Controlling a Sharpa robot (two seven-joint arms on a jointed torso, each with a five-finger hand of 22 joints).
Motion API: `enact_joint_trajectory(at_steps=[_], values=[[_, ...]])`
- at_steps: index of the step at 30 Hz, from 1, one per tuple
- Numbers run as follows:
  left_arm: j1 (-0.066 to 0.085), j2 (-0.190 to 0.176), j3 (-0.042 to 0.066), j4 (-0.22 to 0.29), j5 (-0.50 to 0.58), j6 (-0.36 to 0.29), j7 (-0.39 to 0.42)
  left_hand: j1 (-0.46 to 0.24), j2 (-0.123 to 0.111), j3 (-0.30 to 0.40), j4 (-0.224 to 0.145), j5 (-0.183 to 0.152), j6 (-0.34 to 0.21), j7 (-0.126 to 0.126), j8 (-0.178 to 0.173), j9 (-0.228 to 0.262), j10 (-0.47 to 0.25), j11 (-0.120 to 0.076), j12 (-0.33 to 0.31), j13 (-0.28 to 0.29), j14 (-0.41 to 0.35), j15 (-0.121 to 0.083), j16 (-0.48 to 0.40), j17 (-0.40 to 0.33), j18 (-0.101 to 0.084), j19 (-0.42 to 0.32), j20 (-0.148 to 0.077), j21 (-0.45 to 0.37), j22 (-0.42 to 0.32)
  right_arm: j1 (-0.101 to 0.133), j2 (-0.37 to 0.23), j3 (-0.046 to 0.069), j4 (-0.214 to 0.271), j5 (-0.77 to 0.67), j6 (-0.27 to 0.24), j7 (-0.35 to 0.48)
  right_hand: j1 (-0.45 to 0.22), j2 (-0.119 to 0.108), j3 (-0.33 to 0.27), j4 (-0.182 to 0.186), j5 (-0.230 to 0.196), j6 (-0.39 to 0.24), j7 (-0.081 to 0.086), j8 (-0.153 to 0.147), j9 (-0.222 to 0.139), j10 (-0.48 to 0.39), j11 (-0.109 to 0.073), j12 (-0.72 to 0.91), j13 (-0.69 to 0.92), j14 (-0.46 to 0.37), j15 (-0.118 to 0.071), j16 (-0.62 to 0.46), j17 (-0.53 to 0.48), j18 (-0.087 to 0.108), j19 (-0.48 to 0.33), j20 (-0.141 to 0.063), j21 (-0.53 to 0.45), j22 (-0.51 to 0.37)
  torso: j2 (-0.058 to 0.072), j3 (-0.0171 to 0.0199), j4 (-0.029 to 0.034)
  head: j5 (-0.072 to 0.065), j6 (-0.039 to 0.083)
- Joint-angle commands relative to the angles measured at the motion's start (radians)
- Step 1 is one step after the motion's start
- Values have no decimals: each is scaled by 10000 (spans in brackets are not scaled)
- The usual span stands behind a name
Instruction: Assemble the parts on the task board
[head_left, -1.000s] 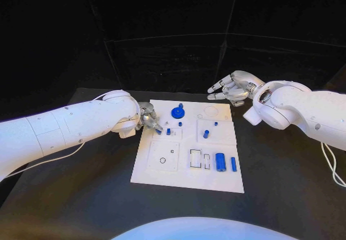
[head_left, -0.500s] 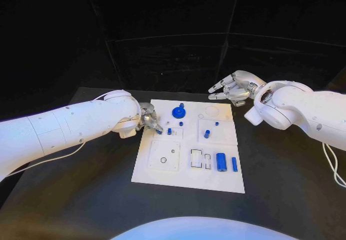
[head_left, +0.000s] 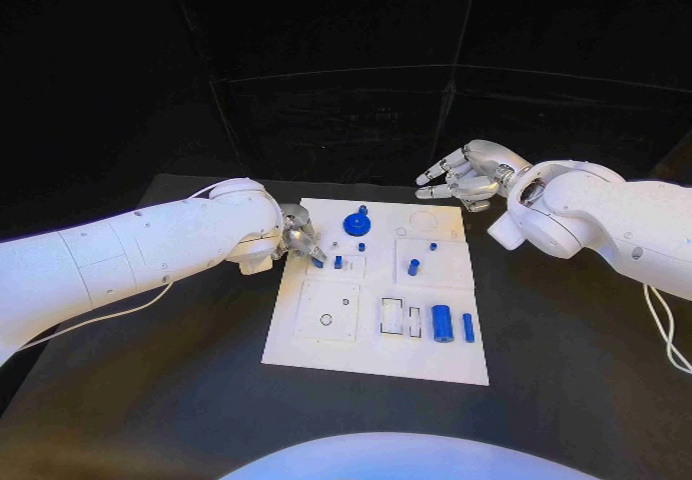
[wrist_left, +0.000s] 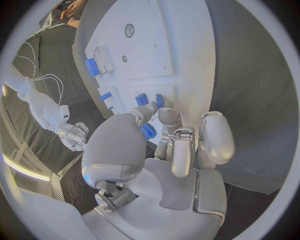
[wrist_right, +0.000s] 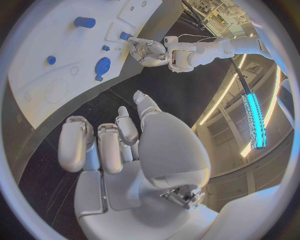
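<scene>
The task board (head_left: 378, 300) is lying flat in the middle of the black desk (head_left: 577, 380), its long side running away from the robot. Blue parts are sitting on it: a round gear-like part (head_left: 356, 224) near the far edge, a short peg (head_left: 413, 267) standing right of centre, a small peg (head_left: 338, 263) near the left edge, and a wide block (head_left: 441, 322) lying just beside a slim bar (head_left: 467, 327) towards the near right side.

The left hand (head_left: 299, 238) is reaching in over the board's far left edge, its fingers (wrist_left: 178, 150) curling downward and drawn narrow. In the left wrist view the fingertips are meeting at a small blue part (wrist_left: 148, 131) on the board, and the thumb and a finger appear to be pinching it, though the fingers are hiding most of the contact.

The right hand (head_left: 464, 178) is hovering beyond the board's far right corner, apart from every part. Its fingers (wrist_right: 106, 145) are drawn close together and loosely bent, holding nothing, as the right wrist view is confirming.
</scene>
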Motion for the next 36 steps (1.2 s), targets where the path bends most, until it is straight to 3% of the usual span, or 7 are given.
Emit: enact_joint_trajectory(at_steps=[1,11,26,31,36], values=[[-33,61,-30,-42,-45,275,-115,-239,-44,-99,161,8,83,-16,79,7,67,-33,98,51,1055,-108,31,2634,41,76,-40,60,40,19,13,6,9,-9,64,100,74,48,-24,-48,34,-76,-22,47,-3,-53,-20,7,-11,537,-72,-64,262,131,-38,-52,-69,-9,3,-7,2,-4,-2],[-32,231,-33,-217,-44,259,-152,-845,-172,-614,557,10,193,-94,318,134,139,-99,283,206,1055,-171,31,2634,15,129,-101,149,179,19,18,6,16,-9,79,84,96,33,-29,-68,18,-76,-21,49,-3,-80,-21,-23,-44,532,-73,-79,241,135,-46,-53,-82,-31,1,-4,-2,-13,-18],[-31,273,-50,-360,-44,190,-212,-1045,-217,-950,717,8,215,-131,469,214,181,-133,380,280,1055,-206,31,2634,-3,165,-138,215,280,20,12,6,27,-9,63,73,97,30,-33,-70,10,-77,-21,50,-4,-87,-19,-32,-54,532,-73,-81,240,136,-47,-54,-85,-35,-3,-9,4,-28,-42],[-31,238,-51,-366,-45,145,-176,-1469,-409,-1578,1028,4,207,-107,552,256,173,-111,411,280,1055,-196,31,2634,-7,165,-138,208,287,20,13,6,20,-9,62,76,95,30,-35,-70,7,-78,-20,50,-4,-87,-19,-31,-53,530,-73,-87,229,136,-47,-54,-86,-36,1,-15,-7,-35,-49],[-32,136,-48,-308,-34,-199,6,-1943,-767,-2739,1454,-13,115,-113,574,270,63,-116,330,134,1055,-204,31,2634,13,138,-149,129,209,20,16,6,3,-9,67,86,91,30,-38,-67,5,-79,-20,50,-4,-89,-18,-33,-56,530,-73,-86,233,135,-44,-54,-84,-31,1,-26,9,-64,-58]])
